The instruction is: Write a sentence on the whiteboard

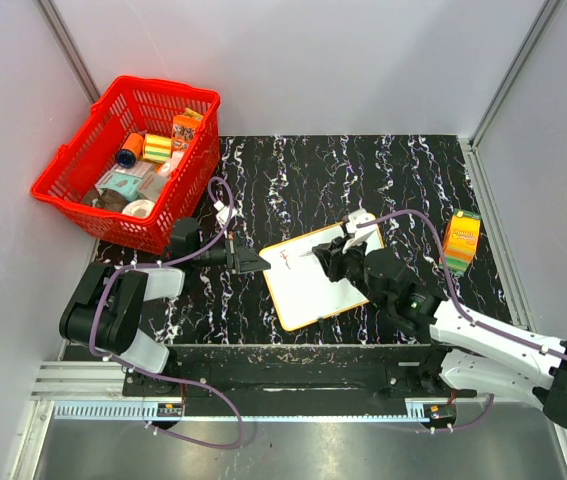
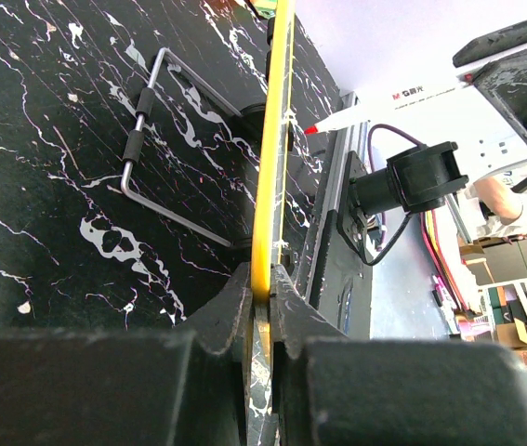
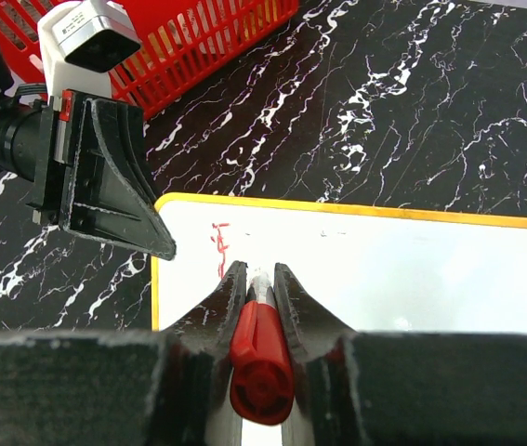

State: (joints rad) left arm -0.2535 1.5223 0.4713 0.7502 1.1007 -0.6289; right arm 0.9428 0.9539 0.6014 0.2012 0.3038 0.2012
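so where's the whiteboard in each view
top external: whiteboard in the middle of the picture, lying at a slant
left wrist: whiteboard edge-on, its yellow rim running up the middle from the left hand
right wrist: whiteboard across the lower right, under the marker
shared landmark: the left hand clamped on the board's rim, in all three

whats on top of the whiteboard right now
On the whiteboard: a few red marks near its corner, and the red marker in the right gripper over it. Whatever lies under the gripper is hidden.
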